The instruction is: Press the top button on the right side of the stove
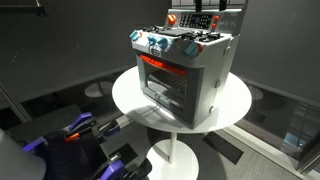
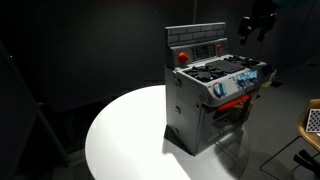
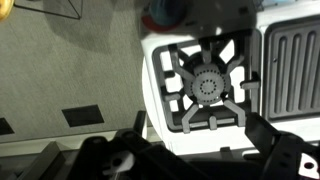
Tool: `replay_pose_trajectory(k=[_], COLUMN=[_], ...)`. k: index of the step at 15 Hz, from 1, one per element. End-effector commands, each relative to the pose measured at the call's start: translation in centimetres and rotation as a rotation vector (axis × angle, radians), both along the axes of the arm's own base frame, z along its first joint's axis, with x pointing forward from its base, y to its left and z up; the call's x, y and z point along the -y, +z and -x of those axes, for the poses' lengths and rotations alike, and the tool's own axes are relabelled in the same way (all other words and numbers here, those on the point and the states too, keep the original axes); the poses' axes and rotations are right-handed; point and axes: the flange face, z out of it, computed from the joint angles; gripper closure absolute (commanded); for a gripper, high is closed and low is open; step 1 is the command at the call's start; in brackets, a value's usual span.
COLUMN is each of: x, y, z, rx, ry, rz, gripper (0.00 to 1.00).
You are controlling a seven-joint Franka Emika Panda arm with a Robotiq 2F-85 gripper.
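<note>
Stove (image 1: 185, 75) stands on the round white table (image 1: 130, 95) with its back control panel upright and its oven door facing the table's edge, as seen in both exterior views. Gripper (image 2: 258, 24) hangs in the air above the stove, near one end of the back panel, touching nothing. Wrist view: its dark fingers (image 3: 278, 150) are spread wide with nothing held between them. Below them is a grey burner grate (image 3: 208, 88) with a ridged plate (image 3: 292, 55) beside it, and a blue knob (image 3: 163, 12) sits at the frame's top edge.
</note>
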Motion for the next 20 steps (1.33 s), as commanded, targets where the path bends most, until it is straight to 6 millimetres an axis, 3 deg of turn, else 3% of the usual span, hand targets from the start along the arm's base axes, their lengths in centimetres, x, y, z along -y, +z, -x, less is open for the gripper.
replay_pose_trajectory(k=[1,7,11,17,18,20], x=[0.0,-0.2,-0.6,-0.7,-0.8,-0.8], y=[1.8,4.3,5.8,5.7,5.9,5.7], z=[4.5,10.9,13.9,16.2,15.1,15.2], rx=[-0.078,-0.211,-0.23,-0.238,-0.232,-0.236], ry=[0.025,0.053,0.061,0.051,0.045,0.046], rz=[-0.042,-0.059,-0.051,-0.056,-0.052,-0.052], gripper=[0.0,0.0,0.0,0.0,0.0,0.0])
